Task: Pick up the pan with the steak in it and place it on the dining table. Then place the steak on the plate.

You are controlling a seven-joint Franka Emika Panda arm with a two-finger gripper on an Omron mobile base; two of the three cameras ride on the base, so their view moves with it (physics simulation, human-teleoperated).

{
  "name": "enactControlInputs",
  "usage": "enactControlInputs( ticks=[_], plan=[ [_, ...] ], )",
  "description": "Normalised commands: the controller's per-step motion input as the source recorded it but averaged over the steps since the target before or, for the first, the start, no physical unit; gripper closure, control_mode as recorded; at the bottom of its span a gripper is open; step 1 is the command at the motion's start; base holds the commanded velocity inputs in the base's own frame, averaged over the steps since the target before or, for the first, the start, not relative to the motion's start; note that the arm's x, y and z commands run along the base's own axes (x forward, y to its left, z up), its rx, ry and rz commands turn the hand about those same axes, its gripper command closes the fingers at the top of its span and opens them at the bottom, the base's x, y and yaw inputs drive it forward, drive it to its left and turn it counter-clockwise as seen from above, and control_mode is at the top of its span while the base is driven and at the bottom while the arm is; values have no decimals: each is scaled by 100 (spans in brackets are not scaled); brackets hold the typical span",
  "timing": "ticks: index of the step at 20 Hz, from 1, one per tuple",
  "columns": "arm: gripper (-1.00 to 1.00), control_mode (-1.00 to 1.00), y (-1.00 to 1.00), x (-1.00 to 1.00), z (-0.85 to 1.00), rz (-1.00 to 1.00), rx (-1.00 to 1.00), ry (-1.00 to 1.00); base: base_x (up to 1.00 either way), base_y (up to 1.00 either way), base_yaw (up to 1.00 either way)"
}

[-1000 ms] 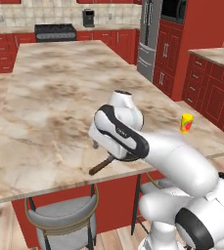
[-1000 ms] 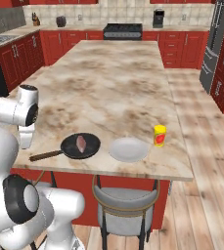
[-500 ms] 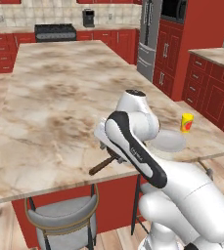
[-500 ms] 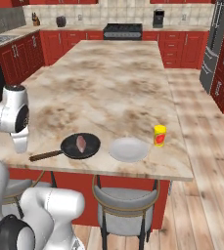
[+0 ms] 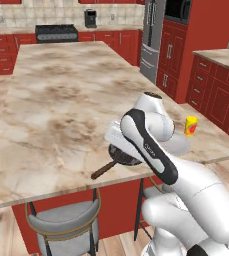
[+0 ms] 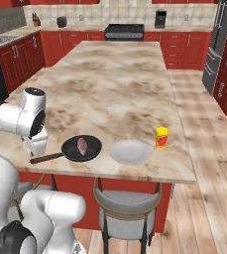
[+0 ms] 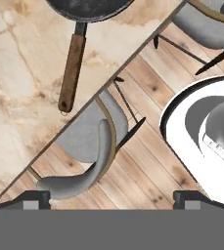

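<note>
We face a very large dining table [image 6: 110,84] of marbled beige stone, with red cabinets [image 6: 60,42] along the far walls. Our white arm bends over the table's near edge, its gripper [image 7: 111,197] standing wide with nothing between the jaws, looking down past the edge at a grey stool [image 7: 84,146] and the wood floor.

The black pan [image 6: 82,148] already sits on the table close to that near edge, its brown handle [image 6: 46,158] pointing toward the arm. The pink steak [image 6: 82,145] lies inside it. Just beside the pan rests the white plate [image 6: 130,152], bare, and near that a small yellow bottle [image 6: 161,137].

We judge the steak transfer is what remains. The main risk is the pan: it lies so near the edge that a downward brush from the hand or wrist could tip the handle and send it off the table. The steak is flat and low, so the fingers could scrape the pan floor or slide the meat instead of gripping it. A wide swing toward the plate might also knock the bottle.
</note>
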Motion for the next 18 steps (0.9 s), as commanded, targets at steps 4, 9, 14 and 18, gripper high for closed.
enactControlInputs(
  ticks=[4, 9, 14, 18],
  plan=[
    [-100, -100, -33, 94, 1, 4, 0, 13, 0, 0, 0],
    [-100, -100, -19, 54, -8, 9, -1, 16, 0, 0, 0],
    [-100, -100, 14, -1, 0, -8, 2, 1, 0, 0, 0],
    [-100, -100, 22, -21, -1, -45, 0, -4, 0, 0, 0]
  ],
)
